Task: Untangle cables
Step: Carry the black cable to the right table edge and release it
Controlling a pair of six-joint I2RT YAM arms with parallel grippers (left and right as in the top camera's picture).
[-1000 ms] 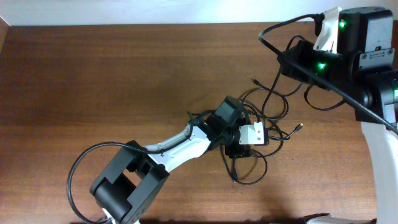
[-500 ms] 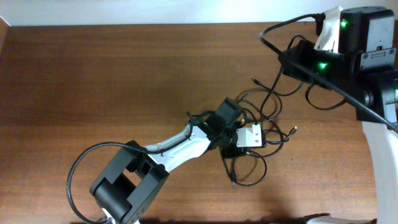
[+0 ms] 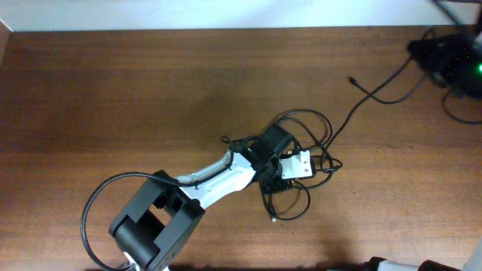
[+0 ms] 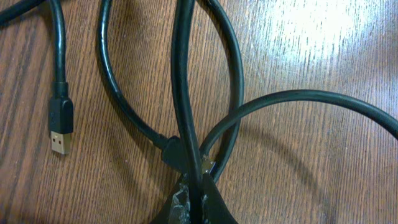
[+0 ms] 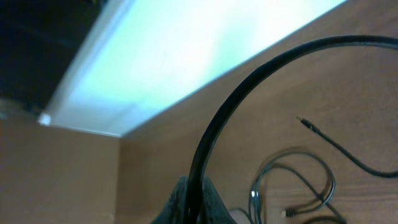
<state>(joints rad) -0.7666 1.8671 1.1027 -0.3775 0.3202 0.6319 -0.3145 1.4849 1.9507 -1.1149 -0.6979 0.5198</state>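
Left arm (image 3: 218,177) reaches from the near left corner of the worktop (image 3: 113,90) across to just right of centre. The left gripper (image 3: 290,167) sits right in the cables (image 3: 325,162), which lie as a loose black tangle of loops right of centre, nearer the front edge than the back. In the left wrist view, the left gripper (image 4: 194,186) has its fingers pinched closed on a gripped cable (image 4: 181,81) that runs straight up from the fingertips. Two other strands curve around it, touching or crossing right at the tips. A USB plug (image 4: 60,124) with a silver tip lies flat on the wood to the left, apart from the fingers. From the tangle, a long strand (image 3: 343,124) runs out toward the far right corner. A small free plug end (image 3: 352,78) hangs in the air from the right gripper's cable. The right arm (image 3: 452,60) is at the far right corner, mostly cut off. In the right wrist view, the right gripper (image 5: 189,199) is clamped closed on a lifted cable (image 5: 214,134), which arcs up and off to the right above the worktop.
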